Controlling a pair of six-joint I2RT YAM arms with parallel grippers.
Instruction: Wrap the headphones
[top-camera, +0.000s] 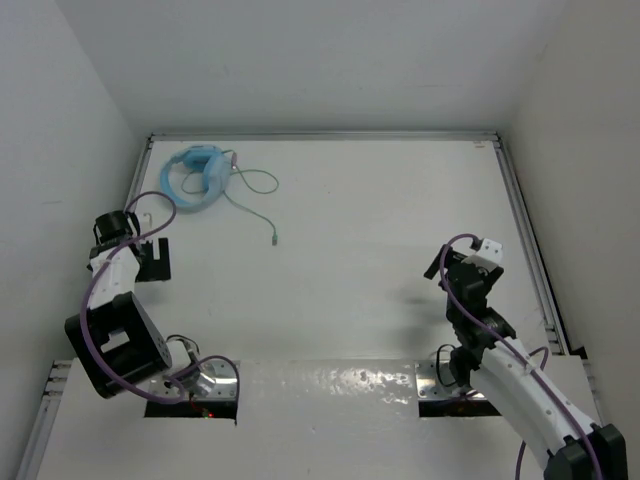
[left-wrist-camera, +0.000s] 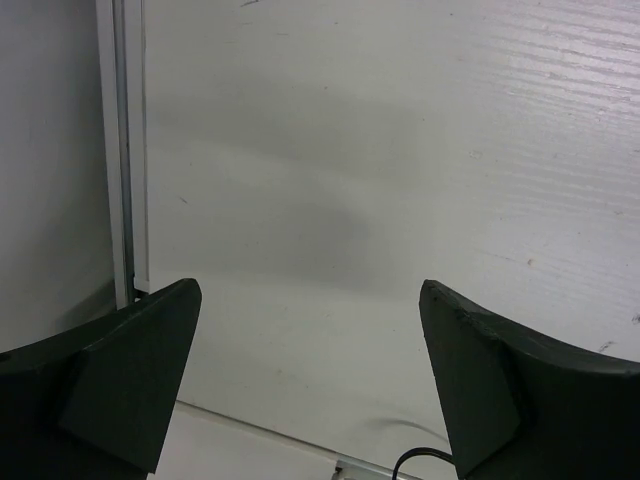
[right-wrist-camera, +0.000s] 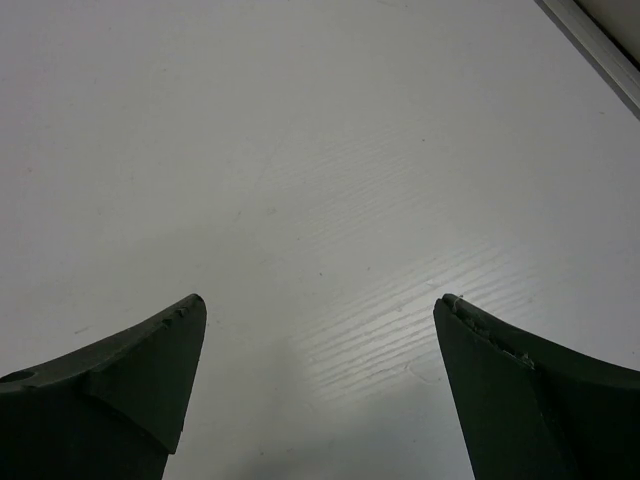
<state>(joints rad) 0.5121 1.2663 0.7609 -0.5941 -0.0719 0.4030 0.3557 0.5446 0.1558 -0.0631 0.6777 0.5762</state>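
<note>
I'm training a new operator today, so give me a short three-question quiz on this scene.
1. True or false: the headphones lie near the table's far left corner.
2. The right arm's fingers are: A) shut on the headphones, B) open and empty, C) out of view.
3. Which arm stands nearer the headphones?
Key: 1 true; 2 B; 3 the left arm.

white table (top-camera: 350, 250), metal edge rails (top-camera: 525, 235), plain white walls (top-camera: 300, 60)
</note>
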